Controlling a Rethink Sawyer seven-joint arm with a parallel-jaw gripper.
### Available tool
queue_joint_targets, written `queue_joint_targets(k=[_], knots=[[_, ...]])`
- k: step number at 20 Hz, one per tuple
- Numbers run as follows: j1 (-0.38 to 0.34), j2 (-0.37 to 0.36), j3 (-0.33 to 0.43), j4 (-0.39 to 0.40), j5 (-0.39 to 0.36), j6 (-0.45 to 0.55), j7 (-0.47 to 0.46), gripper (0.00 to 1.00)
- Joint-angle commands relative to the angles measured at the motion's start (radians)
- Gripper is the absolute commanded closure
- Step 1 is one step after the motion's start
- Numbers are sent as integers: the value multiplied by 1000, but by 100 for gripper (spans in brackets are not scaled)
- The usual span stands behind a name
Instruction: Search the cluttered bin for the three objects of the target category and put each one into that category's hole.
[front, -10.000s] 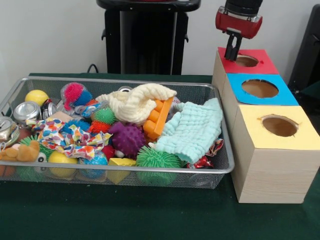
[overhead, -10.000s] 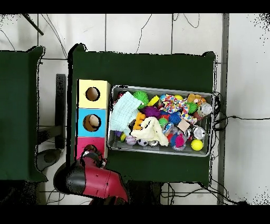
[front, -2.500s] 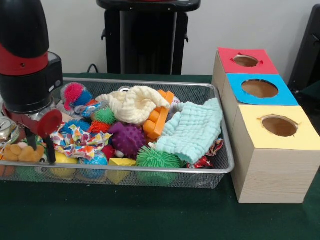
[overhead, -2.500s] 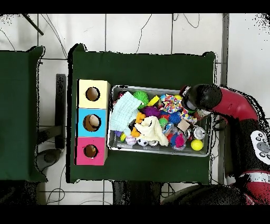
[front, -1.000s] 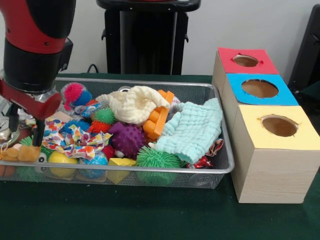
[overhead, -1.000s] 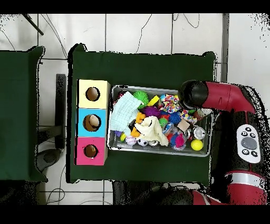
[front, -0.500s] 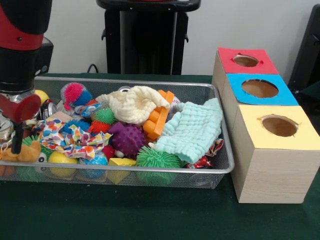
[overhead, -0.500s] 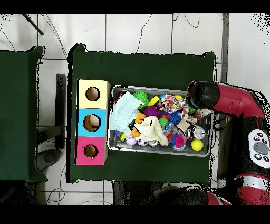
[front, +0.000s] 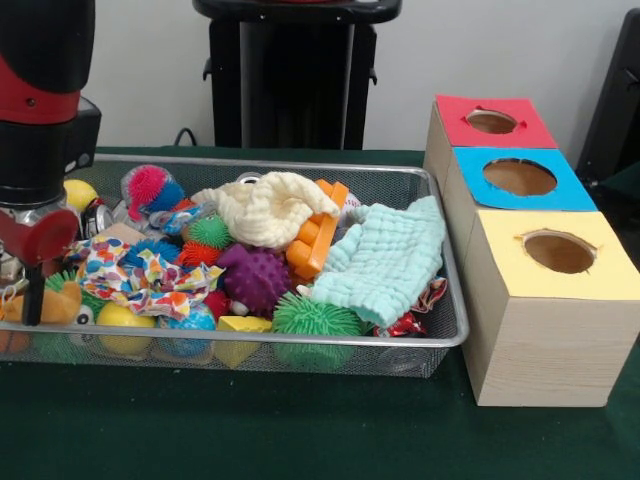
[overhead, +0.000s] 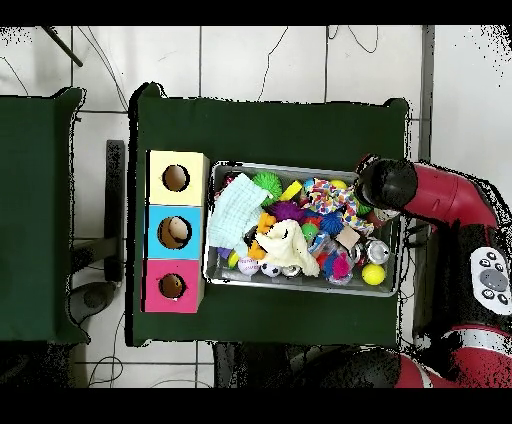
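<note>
The gripper (front: 22, 300) hangs at the end of the wire-mesh bin (front: 440, 335) farthest from the three-hole box (front: 540, 300). One finger (front: 33, 295) touches the orange-tan plush (front: 55, 303); the gripper is apart.

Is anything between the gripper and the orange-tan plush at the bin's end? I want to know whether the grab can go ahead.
Nothing visible blocks it. In the front view the gripper is already down at the orange-tan plush, one finger beside it. The colorful cloth lies next to the plush, not over it. Whether it is gripped cannot be told.
</note>
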Motion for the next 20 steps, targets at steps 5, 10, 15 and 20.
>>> queue_joint_targets(k=[5, 10, 15, 20], knots=[[34, 7, -13, 108, 50, 113, 104, 0], [59, 12, -38, 113, 49, 97, 115, 0], [77, 45, -57, 83, 58, 100, 115, 0], [81, 72, -69, 74, 68, 87, 114, 0]])
